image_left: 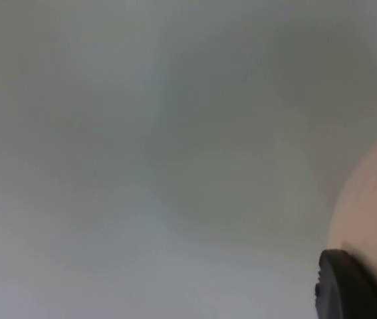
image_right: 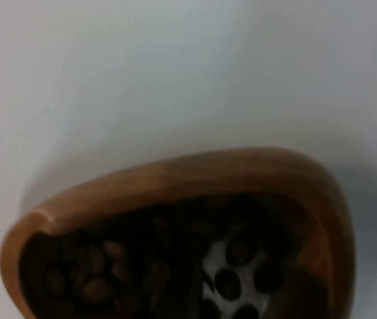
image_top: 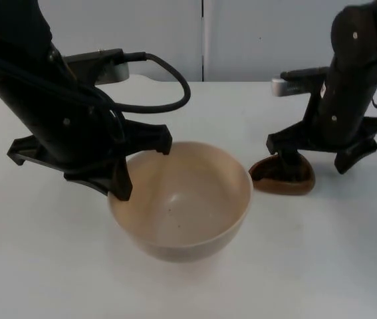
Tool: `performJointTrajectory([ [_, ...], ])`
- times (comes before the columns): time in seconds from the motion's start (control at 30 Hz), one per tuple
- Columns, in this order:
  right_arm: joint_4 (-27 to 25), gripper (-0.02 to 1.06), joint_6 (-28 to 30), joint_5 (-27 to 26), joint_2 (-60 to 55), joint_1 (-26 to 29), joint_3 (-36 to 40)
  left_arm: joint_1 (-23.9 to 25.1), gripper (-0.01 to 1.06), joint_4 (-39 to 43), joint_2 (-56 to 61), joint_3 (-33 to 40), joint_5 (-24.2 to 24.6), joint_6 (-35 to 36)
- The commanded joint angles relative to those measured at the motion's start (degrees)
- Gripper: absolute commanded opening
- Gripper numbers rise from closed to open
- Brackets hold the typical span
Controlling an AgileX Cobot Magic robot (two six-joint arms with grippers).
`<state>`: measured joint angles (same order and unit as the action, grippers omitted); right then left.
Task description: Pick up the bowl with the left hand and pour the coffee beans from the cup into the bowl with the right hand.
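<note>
Left hand (image_top: 123, 171) gripping smooth round cream bowl's (image_top: 195, 226) rim, right hand (image_top: 293, 167) grasping brown wooden teardrop cup (image_top: 288, 184) of coffee beans (image_right: 102, 272)

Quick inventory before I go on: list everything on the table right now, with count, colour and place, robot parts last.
bowl: one, cream, middle of the table, no beans inside.
cup: one, brown wooden, with a pointed spout, on the table right of the bowl.
coffee beans: many, dark brown, inside the cup.
table: one, white, under everything.
partition wall: one, grey, behind the table.
left pincer: one, black, at the bowl's left rim, one finger going down outside it.
right pincer: one, black, down at the cup, one finger reaching inside it.
</note>
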<state>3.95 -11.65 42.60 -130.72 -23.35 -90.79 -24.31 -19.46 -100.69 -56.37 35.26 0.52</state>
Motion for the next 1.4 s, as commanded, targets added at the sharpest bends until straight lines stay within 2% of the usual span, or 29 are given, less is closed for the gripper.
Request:
performJointTrajectory([
  [0.0, 0.43, 0.81, -1.44, -3.89, 0.25, 0.3, 2.59, -0.27, 0.0, -0.9, 0.82, -0.43, -0.27, 0.25],
  [0.4, 1.01, 0.79, -2.89, -6.3, 0.35, 0.3, 4.36, -0.27, 0.0, -0.9, 0.82, -0.43, -1.15, 0.25],
  [0.57, 0.9, 0.55, -2.89, -6.3, 0.35, 0.3, 4.36, -0.27, 0.0, -1.04, 0.82, -0.43, -1.14, 0.25],
  [0.6, 0.9, 0.55, -2.89, -6.3, 0.35, 0.3, 4.36, -0.27, 0.0, -1.04, 0.82, -0.43, -1.14, 0.25],
  [0.67, 0.9, 0.46, -2.89, -6.3, 0.35, 0.3, 4.36, -0.27, 0.0, -1.04, 0.82, -0.43, -1.14, 0.25],
  [0.97, 0.66, 0.27, -2.89, -5.93, 0.56, 0.3, 4.36, -0.27, 0.0, -1.04, 0.82, -0.43, -1.14, 0.25],
  [1.13, 0.66, 0.1, -2.89, -6.61, 2.74, 0.3, 4.36, -0.27, 0.0, -1.14, 0.82, -0.43, -1.14, 0.25],
  [1.17, 0.66, 0.1, -2.89, -6.61, 2.74, 0.3, 4.36, -0.27, 0.0, -1.14, 0.82, -0.43, -1.14, 0.25],
  [1.23, 0.66, 0.01, -2.89, -7.09, 3.75, 0.3, 4.36, -0.27, 0.0, -1.28, 0.82, -0.43, -1.14, 0.25],
  [1.37, 0.51, 0.0, -2.89, -6.87, 4.14, 0.3, 3.96, -0.27, 0.0, -1.28, 0.82, -0.43, -1.14, 0.25],
])
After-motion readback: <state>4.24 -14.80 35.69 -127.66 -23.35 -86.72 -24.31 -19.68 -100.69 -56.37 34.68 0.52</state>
